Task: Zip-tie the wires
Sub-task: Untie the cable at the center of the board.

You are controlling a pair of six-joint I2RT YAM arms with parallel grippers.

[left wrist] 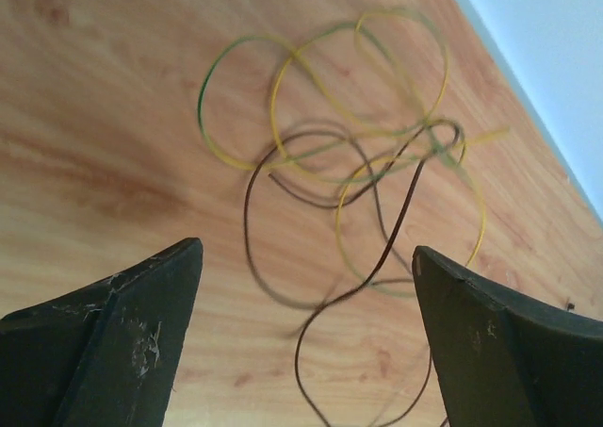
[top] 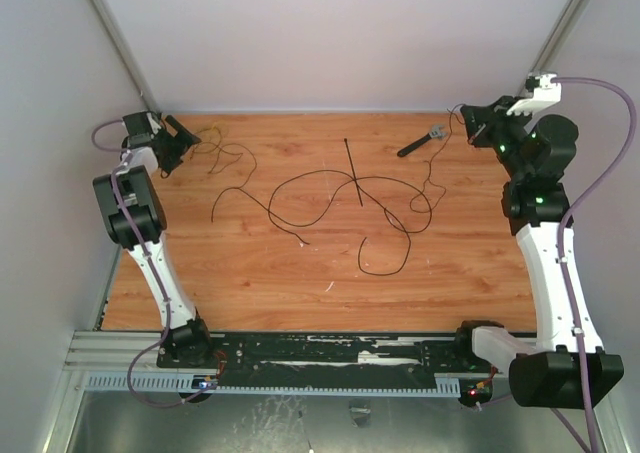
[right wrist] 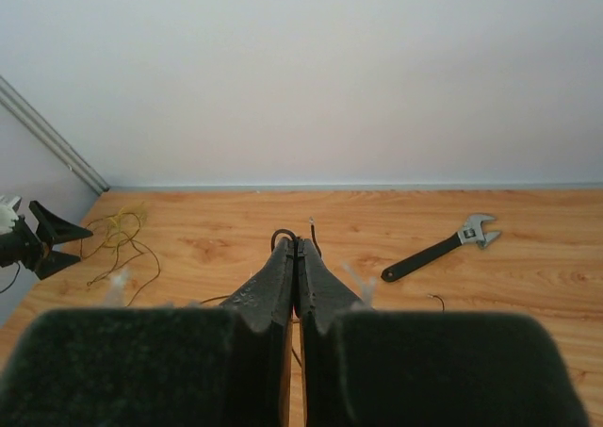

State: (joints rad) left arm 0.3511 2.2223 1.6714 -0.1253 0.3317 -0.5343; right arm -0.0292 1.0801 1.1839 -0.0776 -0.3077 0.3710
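The wires [top: 330,201] lie in loose dark loops across the middle of the wooden table. The zip tie [top: 353,173] is a short straight black strip lying over them; it shows only in the top view. My right gripper [top: 468,123] is raised at the far right and shut on one end of the wire, which loops out at its fingertips [right wrist: 283,236]. My left gripper [top: 185,138] is open at the far left, just above the table. A brown wire strand [left wrist: 377,257] lies between its fingers, with yellow-green wire loops [left wrist: 320,97] beyond.
A dark-handled wrench [top: 420,141] with a grey head lies at the back right, also in the right wrist view [right wrist: 438,248]. Pale walls close the table at the back and on both sides. The left gripper shows in the right wrist view [right wrist: 47,234].
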